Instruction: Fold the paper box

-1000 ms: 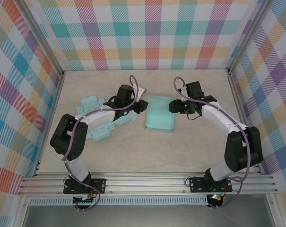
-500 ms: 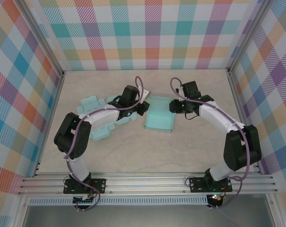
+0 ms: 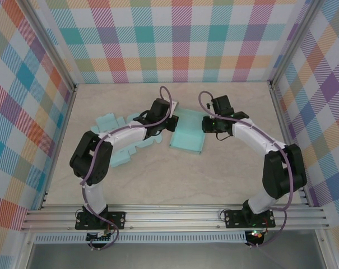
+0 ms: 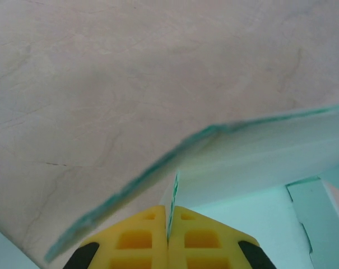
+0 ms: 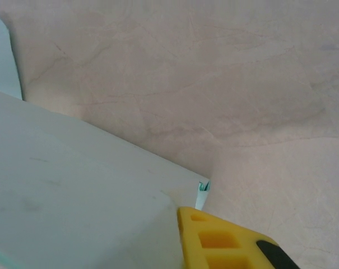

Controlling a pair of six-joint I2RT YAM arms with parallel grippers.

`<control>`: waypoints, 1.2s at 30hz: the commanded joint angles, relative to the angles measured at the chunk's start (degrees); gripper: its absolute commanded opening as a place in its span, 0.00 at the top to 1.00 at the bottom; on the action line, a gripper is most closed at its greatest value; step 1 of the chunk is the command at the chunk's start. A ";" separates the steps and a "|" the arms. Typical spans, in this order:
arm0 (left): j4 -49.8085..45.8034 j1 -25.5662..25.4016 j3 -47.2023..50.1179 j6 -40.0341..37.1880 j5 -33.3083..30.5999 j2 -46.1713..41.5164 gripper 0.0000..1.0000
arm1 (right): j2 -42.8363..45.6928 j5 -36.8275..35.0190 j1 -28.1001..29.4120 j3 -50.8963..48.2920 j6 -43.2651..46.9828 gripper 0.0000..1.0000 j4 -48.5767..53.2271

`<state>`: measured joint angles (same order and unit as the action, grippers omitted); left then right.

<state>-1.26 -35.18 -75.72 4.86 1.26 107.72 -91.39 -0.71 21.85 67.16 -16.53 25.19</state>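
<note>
The teal paper box (image 3: 186, 137) lies half folded in the middle of the table, its side walls raised. My left gripper (image 3: 170, 124) is at its left wall. In the left wrist view my left gripper (image 4: 168, 210) is shut, a thin flap (image 4: 173, 190) of the box pinched between the yellow fingers (image 4: 135, 238). My right gripper (image 3: 205, 124) is at the box's right wall. The right wrist view has one yellow finger (image 5: 219, 238) pressed against the wall's edge (image 5: 201, 193); the pale box panel (image 5: 74, 196) hides the other finger.
Flat teal box blanks (image 3: 110, 120) lie at the left, partly under my left arm, with another piece (image 3: 121, 157) nearer the front. Checkered walls and metal posts (image 3: 278, 112) enclose the table. Bare marble surface (image 3: 180, 179) stretches in front of the box.
Both grippers moved in toward the box's side walls and closed on them. The box shifted slightly to the left and turned a little.
</note>
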 commanded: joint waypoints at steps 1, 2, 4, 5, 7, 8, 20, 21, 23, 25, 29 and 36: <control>4.18 -1.47 -3.98 6.66 -0.79 1.99 0.98 | -1.42 -1.68 0.74 2.94 -2.24 0.84 -4.01; 4.94 -1.47 -4.50 7.49 -1.14 2.37 0.99 | -1.78 -2.29 0.74 3.50 -2.36 0.84 -4.60; 6.52 -1.47 -5.66 8.94 -1.64 3.42 0.99 | -2.80 -3.69 0.70 5.12 -2.12 0.84 -5.86; 6.91 -1.53 -6.36 9.42 -2.06 3.95 0.99 | -3.43 -4.48 0.74 5.99 -1.87 0.83 -6.30; 7.45 -1.56 -8.04 10.13 -2.97 5.23 0.99 | -5.16 -6.13 0.74 8.11 -1.27 0.83 -6.95; 7.72 -1.56 -8.73 10.52 -3.45 5.90 0.99 | -6.02 -6.70 0.74 8.86 -0.99 0.83 -7.46; 11.97 -3.36 -9.54 16.10 -8.02 9.91 0.98 | -11.71 -6.24 0.74 7.41 -2.82 0.83 -16.01; 11.94 -3.64 -9.44 16.82 -8.03 10.05 0.98 | -11.49 -6.07 0.74 6.63 -3.13 0.83 -16.71; 12.29 -4.37 -8.81 17.52 -8.50 10.18 0.98 | -10.97 -5.73 0.74 4.86 -3.80 0.84 -17.93; 12.55 -5.38 -8.01 17.91 -9.45 10.14 0.98 | -10.37 -5.43 0.79 3.08 -4.27 0.84 -19.05; 12.99 -6.85 -6.38 18.15 -10.63 9.96 0.98 | -8.97 -5.18 1.00 0.37 -4.95 0.84 -20.20; 16.17 -8.06 0.15 19.13 -11.45 8.87 0.98 | -6.27 -4.91 1.77 -5.65 -6.35 0.84 -23.42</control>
<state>12.84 -39.90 -78.63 21.45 -16.01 117.47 -98.87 -11.07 21.47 63.70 -21.37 5.08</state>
